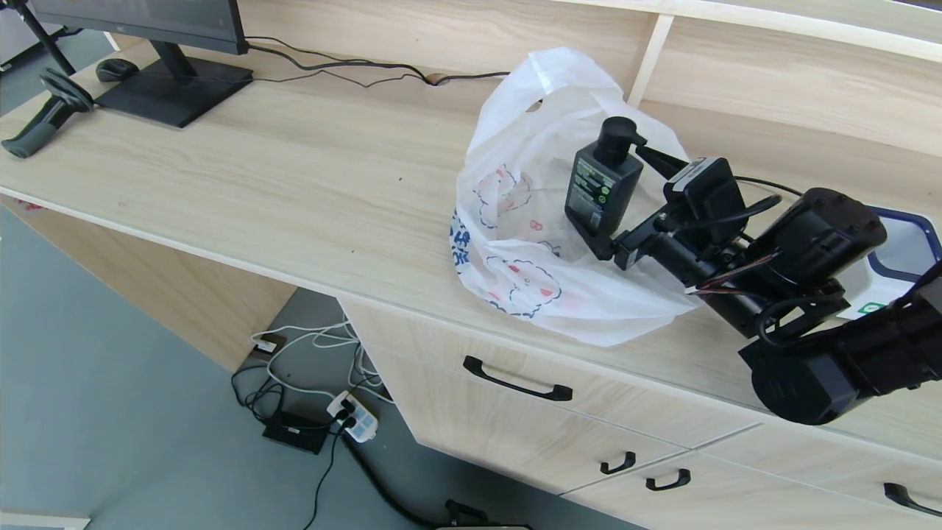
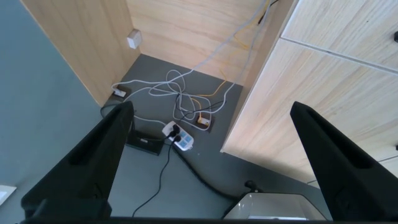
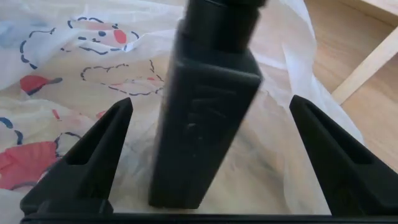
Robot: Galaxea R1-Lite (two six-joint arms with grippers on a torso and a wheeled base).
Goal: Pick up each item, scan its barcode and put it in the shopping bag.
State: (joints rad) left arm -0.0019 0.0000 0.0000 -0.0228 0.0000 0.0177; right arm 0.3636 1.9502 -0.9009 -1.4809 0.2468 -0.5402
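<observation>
Pale wood-grain counter [image 1: 294, 184] runs across the head view, with a monitor stand [image 1: 176, 88] and a grey handheld scanner [image 1: 44, 114] at its far left. A thin, crinkled white shopping bag [image 1: 515, 221] printed with cartoon clouds lies open on it. A black, flat-sided pump bottle [image 1: 602, 188] stands nearly upright in the bag's mouth, between the fingers of the right gripper [image 1: 624, 202]. In the left wrist view, the left gripper [image 2: 211, 162] is spread wide and holds nothing, above a grey floor with tangled cables and a white power strip [image 2: 177, 137]. In the right wrist view, the right gripper's tapered black fingers [image 3: 93, 162] stand apart, with gaps either side of the bottle [image 3: 205, 124].
</observation>
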